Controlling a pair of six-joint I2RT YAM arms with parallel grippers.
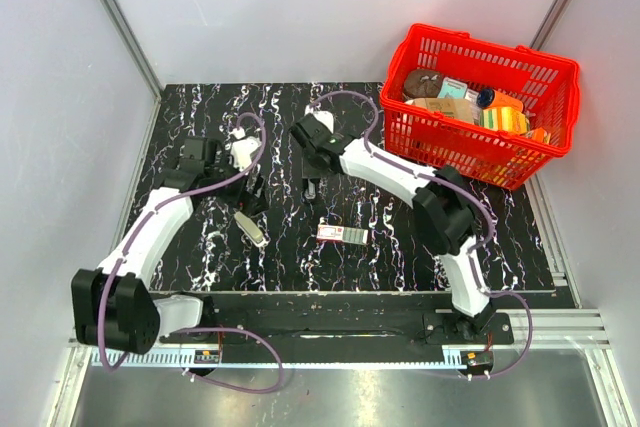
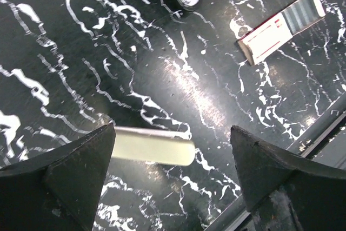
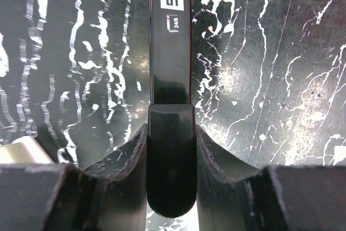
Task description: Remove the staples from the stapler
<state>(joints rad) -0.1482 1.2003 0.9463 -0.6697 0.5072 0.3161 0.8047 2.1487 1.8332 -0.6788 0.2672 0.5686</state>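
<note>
The black stapler [image 3: 170,52] is long and slim, with a white "50" label, and lies on the black marbled table. My right gripper [image 3: 170,150] is shut on its near end, one finger on each side. In the top view the right gripper [image 1: 312,169] is at the table's middle with the stapler [image 1: 312,190] under it. My left gripper [image 2: 173,177] is open and empty, hovering above a short beige-silver oblong piece [image 2: 154,145]. In the top view the left gripper [image 1: 254,195] is left of the stapler. Grey staple strips show in the open end of a red-and-white box.
A small red-and-white box [image 1: 342,235] lies in front of the stapler and also shows in the left wrist view [image 2: 281,25]. The beige-silver piece [image 1: 252,228] lies near the left gripper. A red basket [image 1: 560,82] holding groceries stands at the back right.
</note>
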